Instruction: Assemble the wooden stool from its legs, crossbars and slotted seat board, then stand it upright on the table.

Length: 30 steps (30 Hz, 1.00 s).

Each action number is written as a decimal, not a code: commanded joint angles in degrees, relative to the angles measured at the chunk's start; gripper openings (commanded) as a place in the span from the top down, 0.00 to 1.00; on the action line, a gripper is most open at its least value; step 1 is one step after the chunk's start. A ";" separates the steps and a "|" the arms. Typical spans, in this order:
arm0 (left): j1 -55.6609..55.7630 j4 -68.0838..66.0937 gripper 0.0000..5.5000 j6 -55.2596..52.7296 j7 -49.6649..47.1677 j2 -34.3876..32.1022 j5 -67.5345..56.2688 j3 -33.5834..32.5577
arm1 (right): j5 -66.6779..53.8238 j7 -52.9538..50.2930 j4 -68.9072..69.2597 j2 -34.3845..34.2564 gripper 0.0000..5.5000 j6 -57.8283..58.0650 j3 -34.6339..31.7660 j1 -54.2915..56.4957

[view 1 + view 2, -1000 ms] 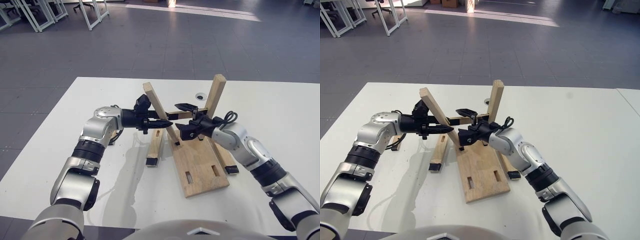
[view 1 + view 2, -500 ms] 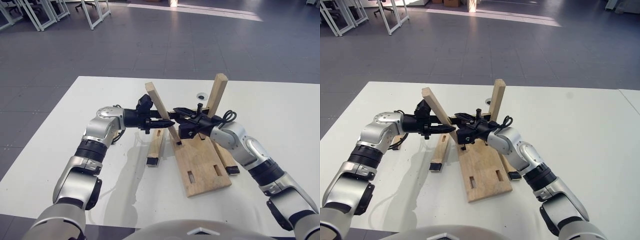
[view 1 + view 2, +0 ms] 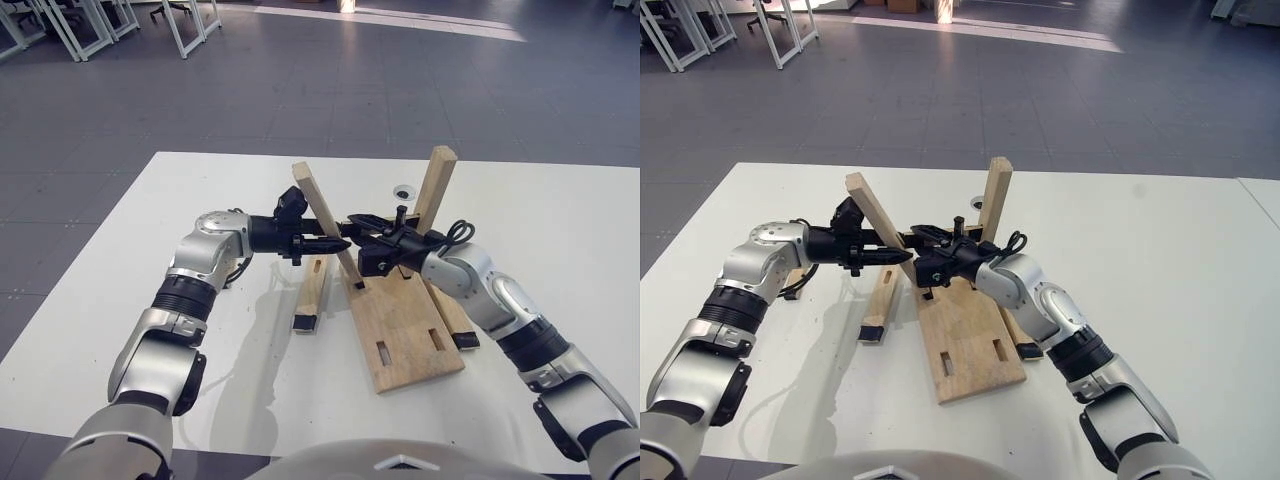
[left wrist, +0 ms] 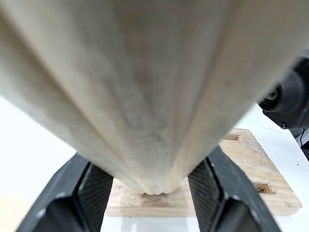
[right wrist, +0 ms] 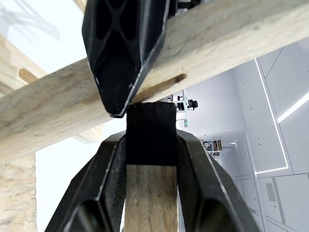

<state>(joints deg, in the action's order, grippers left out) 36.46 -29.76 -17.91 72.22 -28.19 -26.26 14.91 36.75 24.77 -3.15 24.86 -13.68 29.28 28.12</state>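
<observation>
The slotted seat board point(image 3: 405, 312) lies flat on the white surface point(image 3: 560, 250), a left leg point(image 3: 315, 195) and a right leg point(image 3: 435, 180) leaning up from its far end; the left claw point(image 4: 152, 186) is clamped on the left leg, the right claw point(image 5: 150, 137) on a crossbar point(image 5: 149, 193) whose end meets that leg's side slot. We fear a skewed push could jam the crossbar or lever the leg out of its socket. We find no readable writing.

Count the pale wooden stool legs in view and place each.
4 legs. Two stand tilted on the slotted wooden seat board, one in the left gripper, one farther right. Two lie flat on the white table, flanking the board.
</observation>
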 commanded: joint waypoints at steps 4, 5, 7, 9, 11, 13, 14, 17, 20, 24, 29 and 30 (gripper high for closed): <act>-6.22 -5.63 0.62 -3.55 -0.88 0.92 10.41 8.73 | -1.32 -0.40 0.73 -1.09 0.76 -1.06 -1.57 1.68; -5.92 -6.11 0.62 -3.68 -0.65 0.84 10.43 8.73 | -1.31 -0.50 0.75 -1.18 0.76 -1.05 -1.56 1.67; -5.51 -7.10 0.62 -3.46 -0.47 0.80 10.53 8.69 | -1.30 -0.64 0.84 -1.27 0.76 -1.00 -1.55 1.58; -5.28 -8.01 0.62 -3.01 -0.39 0.79 10.62 8.61 | -1.35 -0.72 0.96 -1.30 0.76 -0.95 -1.54 1.49; -5.17 -8.80 0.62 -2.79 -0.30 0.80 10.54 8.43 | -1.35 -0.85 1.06 -1.40 0.76 -0.87 -1.55 1.39; -4.97 -10.14 0.62 -2.24 -0.45 1.07 10.77 8.33 | -1.62 -1.19 1.08 -1.42 0.76 -0.89 -1.99 1.50; -4.93 -10.57 0.62 -2.01 -0.48 1.15 10.89 8.35 | -1.73 -1.32 1.03 -1.42 0.76 -0.93 -2.16 1.59; -4.98 -10.99 0.62 -1.63 -0.44 1.26 11.14 8.52 | -1.95 -1.89 0.98 -1.61 0.76 -0.84 -2.64 1.68; -5.21 -10.61 0.62 -1.27 -0.21 1.29 11.65 9.21 | -1.93 -2.22 0.95 -1.85 0.76 -0.74 -3.03 1.80; -5.26 -9.84 0.62 -1.42 0.24 1.15 11.91 9.83 | -1.62 -2.40 0.87 -2.18 0.76 -0.75 -3.25 1.63; -4.67 -10.73 0.62 -1.04 1.55 0.18 13.57 11.64 | -1.58 -2.30 1.10 -2.15 0.76 -0.72 -3.40 1.12; -4.45 -11.01 0.62 -0.97 1.79 0.01 13.72 11.87 | -1.57 -2.29 1.10 -2.18 0.76 -0.70 -3.37 1.07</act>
<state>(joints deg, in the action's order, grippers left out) 39.35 -34.86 -16.00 74.91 -27.96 -26.27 16.20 35.92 24.64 -3.32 23.73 -13.69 28.08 27.67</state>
